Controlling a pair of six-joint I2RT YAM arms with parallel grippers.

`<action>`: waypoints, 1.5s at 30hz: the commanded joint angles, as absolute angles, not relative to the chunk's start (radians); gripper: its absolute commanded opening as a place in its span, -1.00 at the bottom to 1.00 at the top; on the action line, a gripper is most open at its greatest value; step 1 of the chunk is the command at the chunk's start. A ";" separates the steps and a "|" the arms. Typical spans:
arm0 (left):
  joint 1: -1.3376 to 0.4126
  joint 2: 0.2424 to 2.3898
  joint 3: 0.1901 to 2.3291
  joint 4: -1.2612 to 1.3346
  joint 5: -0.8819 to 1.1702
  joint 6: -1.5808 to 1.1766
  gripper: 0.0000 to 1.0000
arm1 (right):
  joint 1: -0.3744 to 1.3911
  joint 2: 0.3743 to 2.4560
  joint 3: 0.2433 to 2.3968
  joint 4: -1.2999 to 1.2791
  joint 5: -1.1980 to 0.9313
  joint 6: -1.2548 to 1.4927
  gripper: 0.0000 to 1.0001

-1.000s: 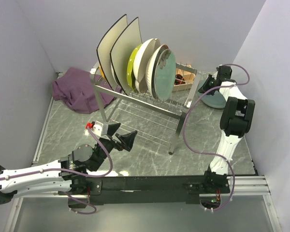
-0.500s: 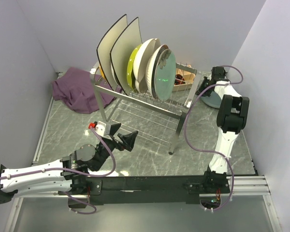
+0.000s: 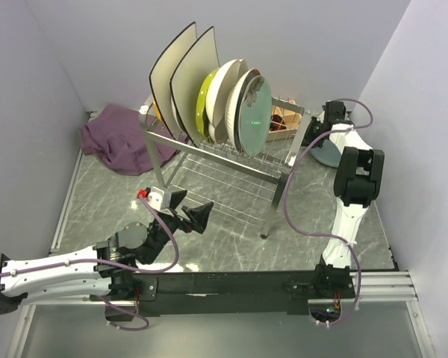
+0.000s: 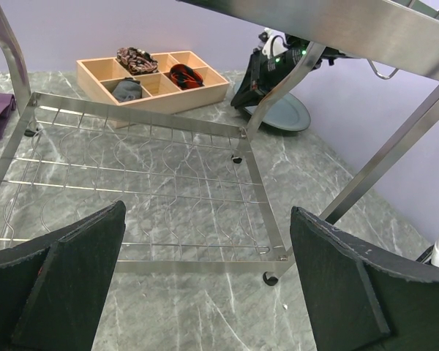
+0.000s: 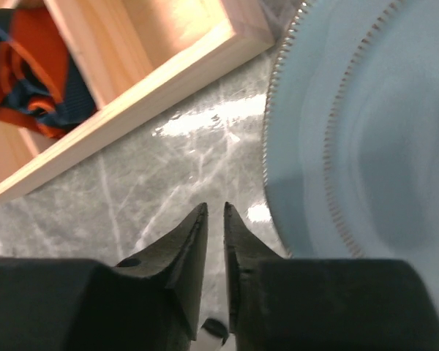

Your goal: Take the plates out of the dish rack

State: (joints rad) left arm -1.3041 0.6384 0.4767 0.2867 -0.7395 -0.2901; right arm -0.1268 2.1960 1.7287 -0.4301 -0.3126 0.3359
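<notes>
The dish rack [image 3: 209, 153] stands mid-table on tall legs. In it, upright, are two large cream square plates [image 3: 172, 71], a yellow-green one [image 3: 204, 101], a cream round one [image 3: 225, 89] and a teal-grey one [image 3: 255, 112] at the front. Another blue-grey plate [image 3: 330, 155] [image 5: 366, 131] lies flat on the table at the far right. My right gripper [image 3: 319, 133] [image 5: 215, 208] hangs low beside its left rim, jaws a narrow slit apart and empty. My left gripper [image 3: 187, 207] [image 4: 206, 210] is wide open, empty, facing the rack's lower shelf [image 4: 132, 146].
A wooden compartment box [image 3: 284, 119] [image 4: 154, 73] [image 5: 132, 44] with small items sits behind the rack, close to the right gripper. A purple cloth [image 3: 116, 138] lies at the back left. Walls close in on both sides.
The right arm has drawn slightly back and left, away from the flat plate. The left arm has barely shifted.
</notes>
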 commanded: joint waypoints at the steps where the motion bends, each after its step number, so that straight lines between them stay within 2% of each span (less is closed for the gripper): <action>1: -1.307 0.629 0.483 0.322 -0.747 -0.282 0.99 | -0.133 2.069 1.778 -0.449 -0.319 0.363 -0.48; 6: -1.307 0.635 0.488 0.319 -0.746 -0.282 0.99 | -0.143 2.034 2.011 -0.617 -0.310 0.385 -0.41; 8: -1.307 0.631 0.486 0.319 -0.747 -0.282 0.99 | -0.143 1.953 1.981 -0.580 -0.333 0.409 -0.39; 13: -1.307 0.624 0.477 0.328 -0.764 -0.276 0.99 | -0.118 1.765 1.878 -0.578 -0.267 0.471 -0.18; 14: -1.308 0.626 0.479 0.327 -0.762 -0.276 0.99 | -0.111 1.735 1.872 -0.598 -0.196 0.469 -0.10; 15: -1.307 0.627 0.482 0.325 -0.762 -0.278 0.99 | -0.097 1.670 1.852 -0.601 -0.169 0.465 0.07; 17: -1.307 0.630 0.485 0.321 -0.759 -0.279 0.99 | -0.060 1.600 1.833 -0.613 -0.082 0.459 0.27; 18: -1.307 0.630 0.483 0.321 -0.764 -0.279 0.99 | -0.046 1.567 1.826 -0.624 -0.046 0.459 0.48; 20: -1.307 0.630 0.482 0.324 -0.768 -0.276 0.99 | -0.005 1.468 1.821 -0.653 -0.002 0.459 0.68; 21: -1.307 0.630 0.482 0.322 -0.770 -0.278 0.99 | -0.005 1.401 1.803 -0.655 0.065 0.459 1.00; 29: -1.307 0.581 0.469 0.321 -0.779 -0.279 0.99 | 0.169 1.082 1.625 -0.724 0.140 0.445 1.00; 31: -1.307 0.574 0.474 0.311 -0.763 -0.287 0.99 | 0.199 0.974 1.517 -0.723 0.138 0.457 1.00; 39: -1.307 0.566 0.477 0.307 -0.736 -0.301 0.99 | 0.206 0.579 1.125 -0.713 0.135 0.537 1.00; 45: -1.307 0.560 0.497 0.272 -0.773 -0.324 0.99 | 0.207 0.473 0.945 -0.698 0.072 0.557 1.00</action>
